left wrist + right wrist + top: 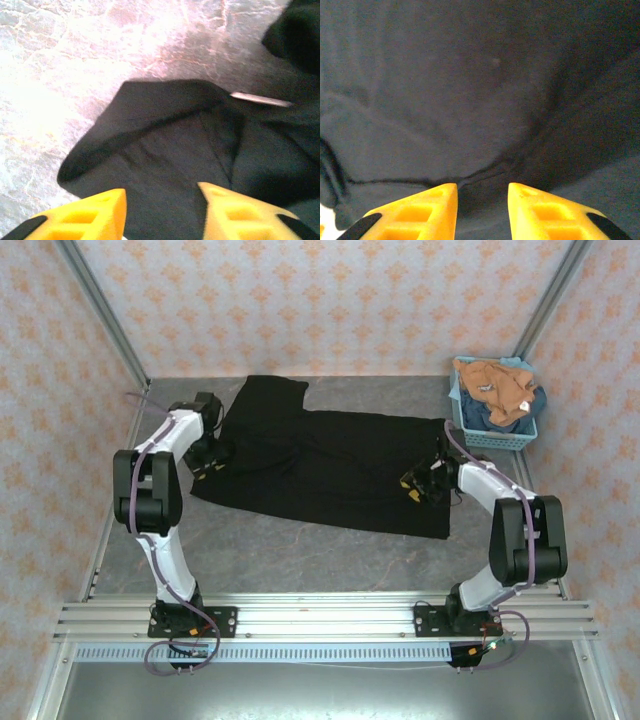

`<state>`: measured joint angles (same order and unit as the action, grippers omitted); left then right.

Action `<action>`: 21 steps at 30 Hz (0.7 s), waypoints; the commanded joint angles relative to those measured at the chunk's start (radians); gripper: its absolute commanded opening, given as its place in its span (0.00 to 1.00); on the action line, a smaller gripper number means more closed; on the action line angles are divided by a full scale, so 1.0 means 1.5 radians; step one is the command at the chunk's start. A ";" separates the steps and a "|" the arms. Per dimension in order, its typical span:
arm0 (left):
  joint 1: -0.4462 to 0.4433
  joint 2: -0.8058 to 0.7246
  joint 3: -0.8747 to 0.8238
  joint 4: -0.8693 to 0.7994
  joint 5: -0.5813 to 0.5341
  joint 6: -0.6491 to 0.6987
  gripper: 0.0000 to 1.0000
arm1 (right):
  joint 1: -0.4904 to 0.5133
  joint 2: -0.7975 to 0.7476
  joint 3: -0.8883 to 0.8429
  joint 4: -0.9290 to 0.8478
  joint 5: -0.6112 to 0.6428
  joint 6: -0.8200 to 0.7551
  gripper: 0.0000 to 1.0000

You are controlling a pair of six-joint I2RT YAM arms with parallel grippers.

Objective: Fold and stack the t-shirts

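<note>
Left and right jaws stand open over black t-shirt [330,465]; basket [497,438] holds orange-tan tee [495,388].

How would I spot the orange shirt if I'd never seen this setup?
Look to the far right corner of the grey table, where a light blue basket stands. The orange-tan t-shirt lies crumpled on top inside it. It is the only warm-coloured cloth: the dark blue t-shirt sits beneath, the black t-shirt lies spread out.

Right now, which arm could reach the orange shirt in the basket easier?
Right, probably. The basket holding the orange shirt sits at the far right, just beyond the right tool. The left tool is across the black shirt, at its left edge.
</note>
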<state>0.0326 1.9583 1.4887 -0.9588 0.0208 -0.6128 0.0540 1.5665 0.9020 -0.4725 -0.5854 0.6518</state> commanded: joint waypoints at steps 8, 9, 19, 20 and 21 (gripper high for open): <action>-0.012 0.030 -0.148 0.032 0.022 -0.139 0.18 | 0.003 0.091 0.020 -0.175 0.127 -0.043 0.31; -0.012 0.017 -0.176 0.032 0.021 -0.156 0.18 | 0.003 0.099 0.025 -0.196 0.144 -0.049 0.31; -0.017 -0.190 -0.414 0.030 0.059 -0.274 0.21 | 0.003 0.118 0.044 -0.282 0.227 -0.092 0.35; -0.017 -0.206 -0.424 0.027 0.057 -0.278 0.22 | 0.003 0.114 0.045 -0.281 0.227 -0.093 0.36; -0.017 -0.216 -0.427 0.024 0.055 -0.278 0.23 | 0.003 0.111 0.046 -0.280 0.227 -0.095 0.36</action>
<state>0.0128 1.6371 0.9119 -0.8604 0.1051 -0.9646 0.0593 1.7042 0.9955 -0.8036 -0.3668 0.5377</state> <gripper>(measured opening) 0.228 0.356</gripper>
